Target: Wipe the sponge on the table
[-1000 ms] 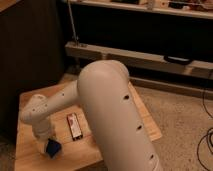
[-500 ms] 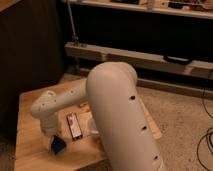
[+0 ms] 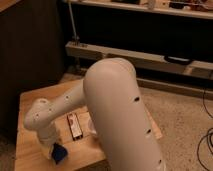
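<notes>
The end effector (image 3: 53, 147) hung right at the sponge (image 3: 60, 154) near the surface's (image 3: 26, 153) front edge, the sponge held between its fingers.

Reaches in from the near right with a bulky white arm (image 3: 120, 107), thick upper segment filling the middle of the view. Narrows into a slimmer forearm (image 3: 67, 102) running left, bends at a rounded wrist (image 3: 40, 117), then points down with the gripper (image 3: 53, 148), low over the table (image 3: 30, 102) near its front left corner.
</notes>
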Available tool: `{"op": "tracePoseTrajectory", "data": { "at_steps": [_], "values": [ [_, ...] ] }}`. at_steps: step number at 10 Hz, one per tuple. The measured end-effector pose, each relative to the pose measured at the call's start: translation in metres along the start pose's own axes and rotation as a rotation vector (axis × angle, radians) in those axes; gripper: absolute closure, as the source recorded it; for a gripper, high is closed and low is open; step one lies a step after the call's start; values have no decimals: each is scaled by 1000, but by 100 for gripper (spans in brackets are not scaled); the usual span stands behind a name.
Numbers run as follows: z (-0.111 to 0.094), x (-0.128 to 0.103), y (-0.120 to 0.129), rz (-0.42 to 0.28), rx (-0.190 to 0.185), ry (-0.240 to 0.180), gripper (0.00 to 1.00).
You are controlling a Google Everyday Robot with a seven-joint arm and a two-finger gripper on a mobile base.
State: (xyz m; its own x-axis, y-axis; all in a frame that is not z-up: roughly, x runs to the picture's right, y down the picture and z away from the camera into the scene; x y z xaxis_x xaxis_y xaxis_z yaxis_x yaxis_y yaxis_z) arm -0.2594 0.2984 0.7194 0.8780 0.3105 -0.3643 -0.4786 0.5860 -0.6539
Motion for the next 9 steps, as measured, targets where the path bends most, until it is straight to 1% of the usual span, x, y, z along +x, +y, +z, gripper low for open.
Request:
{"op": "tracePoseTrajectory", "data": {
  "at_steps": [1, 3, 4, 6, 7, 9],
  "values": [
    [2, 4, 15, -19, -1, -5, 77],
    [9, 3, 44, -75, -20, -13, 77],
    [12, -1, 48, -95, -23, -15, 77],
    [12, -27, 57, -148, -37, -35, 77],
    [13, -38, 60, -165, -38, -39, 77],
    [11, -76, 59, -197, -41, -58, 77]
  ]
}}
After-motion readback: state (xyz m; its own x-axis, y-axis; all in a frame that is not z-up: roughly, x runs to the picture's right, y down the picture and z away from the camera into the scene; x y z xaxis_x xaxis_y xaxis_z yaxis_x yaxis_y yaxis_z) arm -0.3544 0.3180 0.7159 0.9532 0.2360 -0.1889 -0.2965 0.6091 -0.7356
